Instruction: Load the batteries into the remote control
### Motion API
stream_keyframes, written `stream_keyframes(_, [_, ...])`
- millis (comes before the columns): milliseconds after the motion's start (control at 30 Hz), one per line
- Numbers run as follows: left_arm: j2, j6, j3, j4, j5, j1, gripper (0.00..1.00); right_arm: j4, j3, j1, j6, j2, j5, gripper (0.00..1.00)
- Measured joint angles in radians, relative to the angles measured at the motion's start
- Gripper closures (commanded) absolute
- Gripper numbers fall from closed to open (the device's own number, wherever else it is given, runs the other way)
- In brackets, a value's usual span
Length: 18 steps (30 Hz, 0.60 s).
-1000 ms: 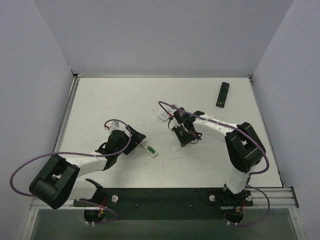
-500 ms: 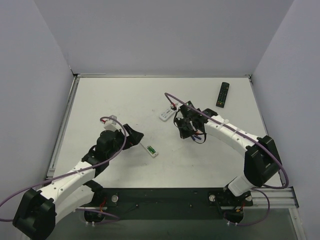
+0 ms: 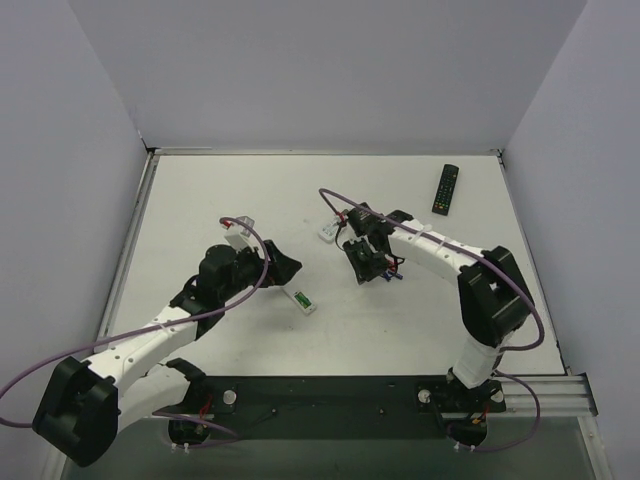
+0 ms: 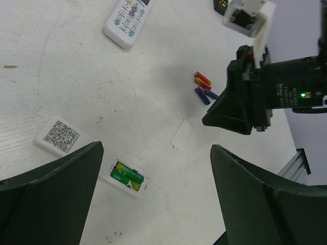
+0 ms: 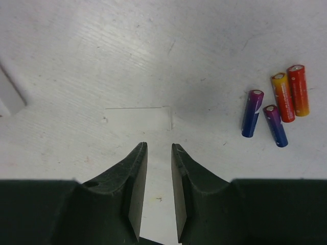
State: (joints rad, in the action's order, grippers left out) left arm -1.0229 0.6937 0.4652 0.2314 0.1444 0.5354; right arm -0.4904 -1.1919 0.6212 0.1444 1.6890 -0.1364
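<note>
The white table point(image 3: 200, 200) carries a black remote point(image 3: 446, 189) near its far right corner and a wider white remote point(image 3: 328, 231) towards the middle. The remote control point(image 3: 300, 299), slim and white, lies nearer the arms' bases. To the right of the two white remotes, two red-and-orange cells point(image 5: 291, 94) and two blue-purple cells point(image 5: 263, 120) lie close together, with a thin flat pale rectangle point(image 5: 138, 120) near them.
</note>
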Motion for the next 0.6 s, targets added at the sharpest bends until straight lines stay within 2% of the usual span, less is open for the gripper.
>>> stream_keyframes(233, [0.019, -0.027, 0.024, -0.06, 0.0, 0.001, 0.03, -0.071, -0.1, 0.0, 0.018, 0.177, 0.018, 0.78])
stream_keyframes(600, [0.042, -0.061, 0.037, -0.124, 0.008, 0.001, 0.04, -0.12, -0.158, 0.0, 0.023, 0.251, 0.026, 0.83])
